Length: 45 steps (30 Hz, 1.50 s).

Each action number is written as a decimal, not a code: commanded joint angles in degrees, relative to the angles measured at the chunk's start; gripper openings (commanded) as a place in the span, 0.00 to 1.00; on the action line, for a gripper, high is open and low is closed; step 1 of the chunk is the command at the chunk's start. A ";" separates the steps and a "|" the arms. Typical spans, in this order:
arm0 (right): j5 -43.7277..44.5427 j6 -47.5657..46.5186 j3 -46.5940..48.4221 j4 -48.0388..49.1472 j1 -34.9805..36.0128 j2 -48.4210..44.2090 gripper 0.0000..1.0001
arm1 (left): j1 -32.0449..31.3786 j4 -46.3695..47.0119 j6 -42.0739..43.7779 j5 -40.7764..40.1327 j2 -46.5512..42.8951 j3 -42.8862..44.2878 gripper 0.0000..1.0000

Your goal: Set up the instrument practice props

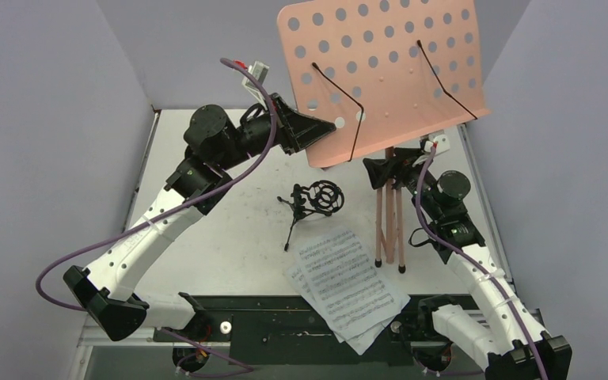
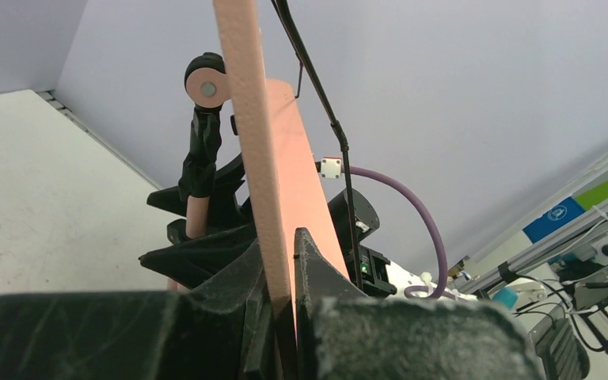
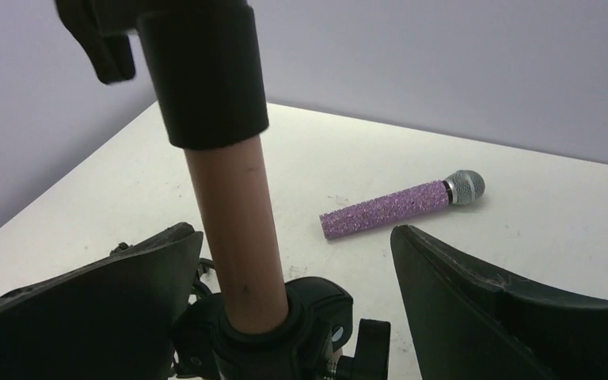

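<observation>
Lavender walls box in the white counter [image 1: 229,237]. I see the left end effector [image 2: 285,269] clamped on the pink music stand [image 1: 388,71] at 1 o'clock; the right end effector [image 3: 294,237] gapes around its upright pole. The microphone [image 3: 388,210] lies flat, head toward 2 o'clock; the sheet-music pages [image 1: 348,285] sit at 6 o'clock, the mic stand [image 1: 313,202] near them at 11

Table [image 1: 229,237] holds pages [image 1: 348,285], mic stand [image 1: 313,202], microphone [image 3: 400,207] and music stand [image 1: 396,127].
</observation>
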 commanded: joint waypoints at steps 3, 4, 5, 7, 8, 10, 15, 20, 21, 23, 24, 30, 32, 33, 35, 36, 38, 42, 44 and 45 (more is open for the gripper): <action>1.53 -1.31 4.05 7.63 0.69 -1.99 0.93 | -2.71 8.66 -0.90 5.97 -2.65 3.38 0.00; 1.50 -1.52 4.38 7.52 0.83 -1.94 0.93 | -2.91 8.24 -0.47 5.98 -2.44 3.69 0.00; 1.51 -1.69 4.74 7.42 0.84 -1.75 0.94 | -3.14 8.05 -0.22 5.85 -2.38 3.80 0.00; 1.59 -2.10 5.45 6.90 1.00 -1.35 0.97 | -3.48 7.92 -0.05 5.90 -2.13 4.00 0.00; 1.55 -2.17 5.50 7.13 1.08 -1.20 0.98 | -3.63 7.84 -0.06 5.96 -2.01 4.16 0.00; 1.23 -2.18 5.53 7.72 1.19 -0.78 0.95 | -3.90 7.83 0.12 5.99 -1.90 4.32 0.00; -0.58 -1.46 6.28 10.49 1.64 0.64 0.81 | -4.53 7.93 -0.14 6.32 -1.34 4.70 0.00; -1.39 -1.00 7.63 12.68 2.25 2.54 0.69 | -4.88 7.97 -0.30 6.36 -1.14 4.82 0.00; -1.35 -0.99 7.76 12.76 2.36 3.12 0.68 | -4.95 8.07 -0.39 6.32 -1.19 4.78 0.00; -1.47 -0.99 7.74 12.82 2.56 3.94 0.63 | -4.95 8.18 -0.45 6.25 -1.32 4.69 0.00; -1.44 -0.87 7.52 13.13 2.66 4.11 0.57 | -4.99 8.18 -0.41 6.25 -1.32 4.59 0.00; 0.04 -0.74 6.74 14.12 2.91 3.22 0.07 | -5.08 8.36 0.01 5.72 -1.96 3.95 0.00; 0.35 -0.98 6.96 14.14 2.91 2.95 0.05 | -5.08 8.76 0.15 5.53 -2.13 3.62 0.00; 0.41 -0.99 7.14 14.06 2.92 2.91 0.05 | -5.08 8.84 0.28 5.28 -2.28 3.41 0.00; 0.37 -0.76 7.80 14.05 2.89 2.70 0.05 | -5.08 9.41 0.36 5.05 -2.57 2.72 0.13; 0.32 -0.61 7.99 14.01 2.96 2.58 0.05 | -5.08 9.68 0.40 4.99 -2.72 2.39 0.19; 0.07 -0.26 8.29 14.00 2.95 2.09 0.05 | -5.08 10.01 0.80 4.91 -3.23 1.70 0.33; 0.33 0.15 8.08 13.95 3.03 0.67 0.05 | -4.92 10.29 1.72 2.52 -4.88 -0.64 0.66; 1.08 -0.04 8.06 13.24 3.05 0.09 0.05 | -4.84 10.23 2.48 1.13 -5.79 -1.64 0.78; 1.38 -0.25 8.01 12.90 3.05 -0.11 0.05 | -4.82 10.21 2.76 0.67 -6.18 -1.99 0.84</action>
